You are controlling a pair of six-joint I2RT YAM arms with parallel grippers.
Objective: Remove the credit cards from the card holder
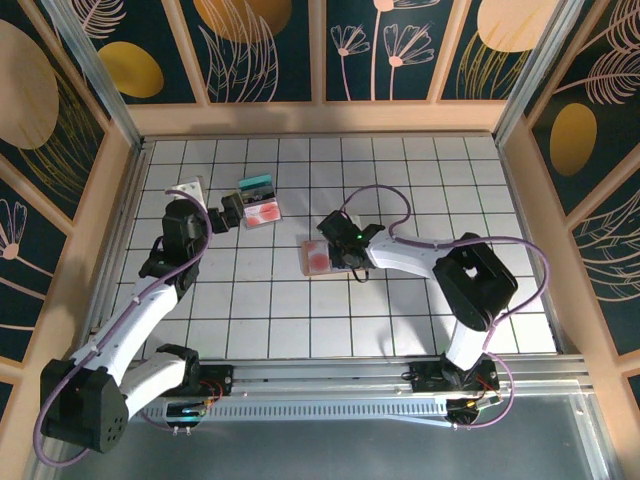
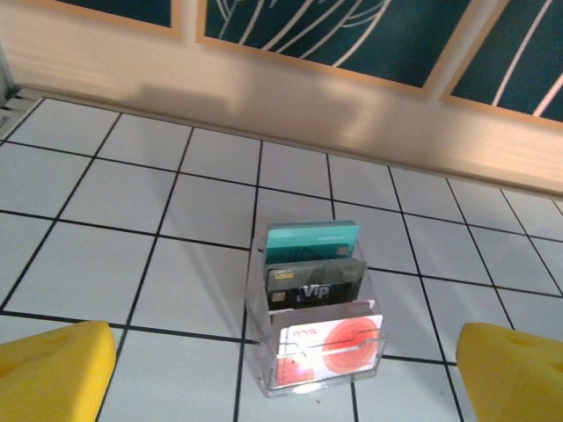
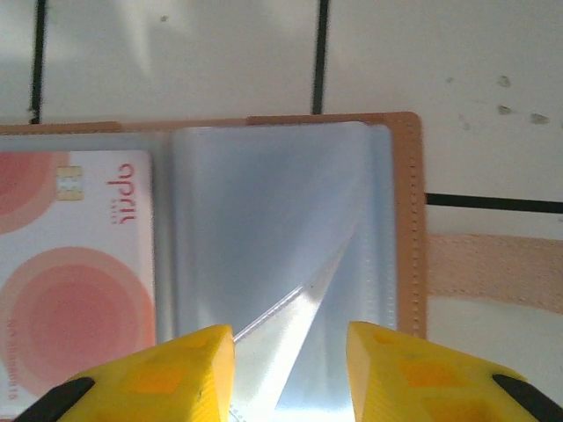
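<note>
- Right pincer part-spread just above card holder, nothing pinched; holder lies open mid-desk.
- Left pincer spread wide, facing clear stand toward the desk's far-left corner.
- Done, I judge: three out, slotted in stand: teal card, black card, white-red card.
- Left to do: pink-red card sits in holder's left sleeve; right sleeve looks empty.

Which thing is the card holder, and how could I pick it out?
On the white tiled table, look near the middle, under the right gripper. The card holder lies flat and open like a little book, tan-edged with clear sleeves, a pink-circled card in one. The clear stand farther left holds its cards upright instead.
</note>
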